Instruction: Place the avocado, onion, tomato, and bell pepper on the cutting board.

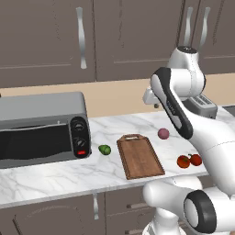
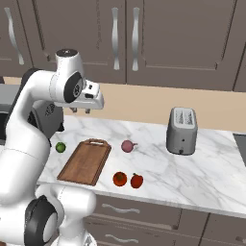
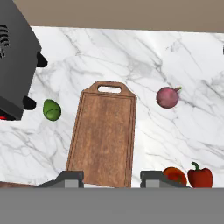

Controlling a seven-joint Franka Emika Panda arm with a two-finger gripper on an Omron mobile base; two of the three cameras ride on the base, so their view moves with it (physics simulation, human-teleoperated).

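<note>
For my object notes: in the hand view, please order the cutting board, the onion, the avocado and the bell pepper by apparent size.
1. cutting board, by far the largest.
2. onion and bell pepper: they look alike, and the pepper is cut off by the bottom band, so I do not rank them.
3. avocado, slightly smaller.

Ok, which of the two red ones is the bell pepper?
Start at the cutting board on the marble counter. Two red fruits sit close together beside its plain end. The bell pepper is the one farther from the board: deeper red, lumpy, green stem, unlike the rounder orange-red tomato.
</note>
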